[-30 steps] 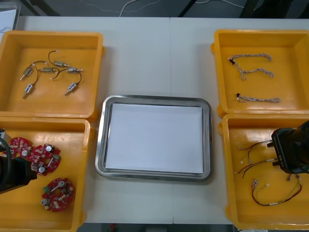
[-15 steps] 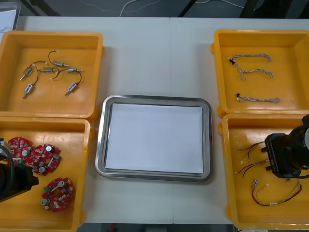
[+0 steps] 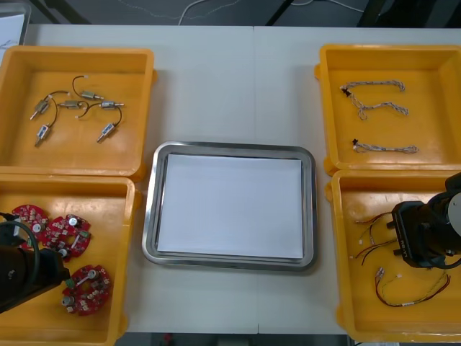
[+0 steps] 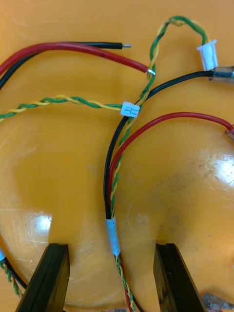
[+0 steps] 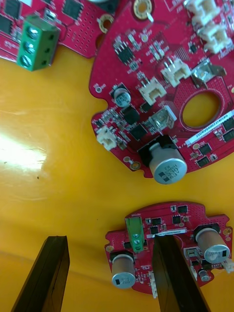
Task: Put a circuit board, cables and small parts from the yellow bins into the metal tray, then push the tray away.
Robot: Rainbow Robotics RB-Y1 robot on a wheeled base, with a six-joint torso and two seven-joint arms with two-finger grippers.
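Far left bin (image 3: 75, 54): small metal parts (image 3: 72, 108) are scattered over its floor, each with a thin lead attached

Near left bin (image 3: 72, 182): three boards (image 3: 68, 234) are kept here, two side by side toward the far wall and one closer to the front. The left gripper (image 5: 109, 239) is held low over this bin, just beside the boards. Its fingers (image 5: 51, 273) are spread wide and nothing is gripped. In the left wrist view a small board (image 5: 168, 217) is seen partly between the fingers, with a larger board (image 5: 156, 87) beyond the tips. One finger is overlapped with the small board's edge, though contact cannot be confirmed from this angle

Tray (image 3: 148, 216): set mid-table between the bins, white inside

Far right bin (image 3: 389, 49): three twisted cables (image 3: 374, 97) are laid out, two meeting at their left ends and the third apart

Near right bin (image 3: 338, 252): loose coloured cables (image 3: 403, 295) are spread on the floor. The right gripper (image 4: 112, 246) is lowered over them with its fingers (image 4: 170, 278) parted. A bundle (image 4: 109, 185) of black, red and green-yellow wire, bound by a white band, is passed between the fingers and touched by neither
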